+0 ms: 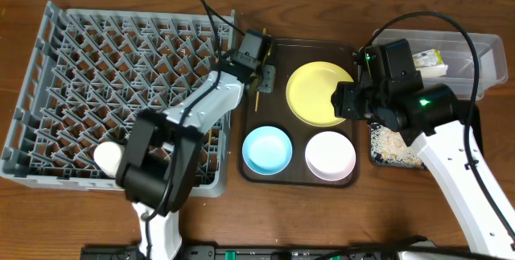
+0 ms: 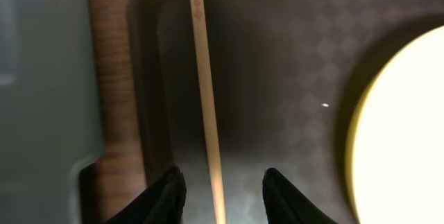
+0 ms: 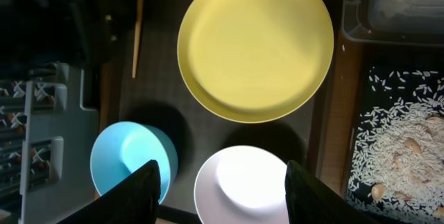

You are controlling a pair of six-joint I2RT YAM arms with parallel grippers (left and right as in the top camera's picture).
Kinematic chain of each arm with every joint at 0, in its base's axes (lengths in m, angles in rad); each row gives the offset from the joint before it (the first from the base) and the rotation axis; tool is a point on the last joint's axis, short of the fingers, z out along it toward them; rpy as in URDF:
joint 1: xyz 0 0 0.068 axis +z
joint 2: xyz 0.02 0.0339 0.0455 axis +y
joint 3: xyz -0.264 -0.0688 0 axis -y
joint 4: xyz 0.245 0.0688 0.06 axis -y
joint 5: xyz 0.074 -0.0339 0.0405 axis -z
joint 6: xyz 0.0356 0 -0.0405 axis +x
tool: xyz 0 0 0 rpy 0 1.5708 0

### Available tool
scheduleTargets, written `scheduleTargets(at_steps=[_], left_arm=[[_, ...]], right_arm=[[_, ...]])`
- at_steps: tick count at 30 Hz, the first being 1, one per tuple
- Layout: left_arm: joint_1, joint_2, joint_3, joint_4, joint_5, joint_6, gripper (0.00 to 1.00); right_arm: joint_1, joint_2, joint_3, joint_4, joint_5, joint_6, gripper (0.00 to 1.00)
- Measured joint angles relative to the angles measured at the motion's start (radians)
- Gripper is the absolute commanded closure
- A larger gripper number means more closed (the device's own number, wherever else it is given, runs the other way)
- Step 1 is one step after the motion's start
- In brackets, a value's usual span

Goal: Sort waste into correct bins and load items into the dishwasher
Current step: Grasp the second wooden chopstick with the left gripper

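A thin wooden chopstick (image 2: 205,78) lies along the left side of the brown serving tray (image 2: 277,78). My left gripper (image 2: 222,200) hangs low over it, open, one finger on each side with gaps showing. In the overhead view the left gripper (image 1: 261,71) sits at the tray's top left beside the grey dish rack (image 1: 48,67). The yellow plate (image 3: 257,44), light-blue bowl (image 3: 128,158) and white bowl (image 3: 243,182) rest on the tray. Held high above the bowls, my right gripper (image 3: 220,189) is open and empty. A white cup (image 1: 107,156) stands in the rack.
A shallow black tray (image 1: 394,143) with scattered rice lies right of the serving tray. Behind it stands the clear tub (image 1: 475,59) holding a green-and-yellow wrapper (image 1: 430,60). Both arms reach over the serving tray (image 1: 276,113).
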Motion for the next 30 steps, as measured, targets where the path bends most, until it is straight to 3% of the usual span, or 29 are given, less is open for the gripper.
scheduleTargets(at_steps=[3,14,24,30], left_arm=[[0.0,0.048,0.0,0.018,0.0,0.0,0.61],[-0.004,0.082,0.001,0.036,-0.008,0.018,0.92],[-0.013,0.047,0.001,-0.011,-0.005,-0.006,0.92],[-0.013,-0.19,-0.001,-0.152,-0.004,-0.013,0.92]], right_arm=[[0.0,0.0,0.0,0.0,0.0,0.0,0.44],[0.0,0.0,0.0,0.005,-0.002,0.0,0.44],[0.0,0.0,0.0,0.005,-0.002,0.0,0.44],[0.0,0.0,0.0,0.002,-0.002,0.0,0.44]])
